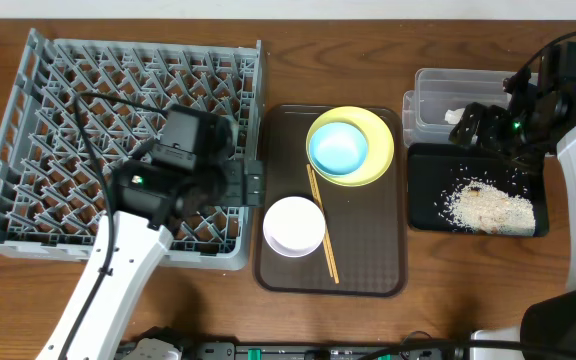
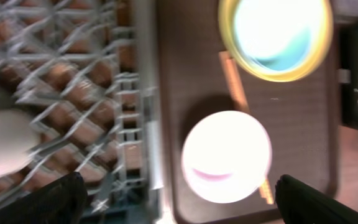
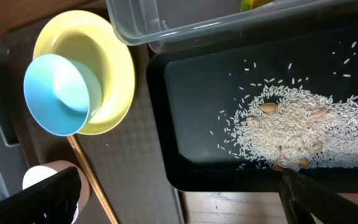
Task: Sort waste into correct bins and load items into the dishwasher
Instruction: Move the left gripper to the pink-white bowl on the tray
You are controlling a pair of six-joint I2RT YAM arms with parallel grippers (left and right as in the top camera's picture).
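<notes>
The two thin wooden chopsticks (image 1: 322, 224) lay together on the large brown rectangular serving tray (image 1: 383, 262), their long axis running from the round yellow plate (image 1: 379, 135) at the far end towards the tray's near edge, slanting slightly rightward. The light blue bowl (image 1: 339, 148) sat inside the yellow plate, and the white round bowl (image 1: 294, 226) stood just left of the chopsticks on the same tray.

The left gripper (image 1: 252, 183) reached out high over the right rim of the large square grey plastic peg rack (image 1: 38, 130), pointing towards the tray; in the left wrist view its two dark fingertips (image 2: 58, 199) stood wide apart, holding nothing. The right gripper (image 1: 471, 127) hung above the junction of the clear rectangular plastic tub (image 1: 430, 85) and the shallow black rectangular tray (image 1: 424, 195); its fingers (image 3: 39, 199) also showed spread wide and empty.

Loose whitish rice-like scraps (image 3: 291, 127) lay heaped in the black tray, a few grains scattered around the pile. Something white (image 1: 454, 116) showed in the tub beside the gripper. Everything rested on a brown wooden table (image 1: 298, 50).
</notes>
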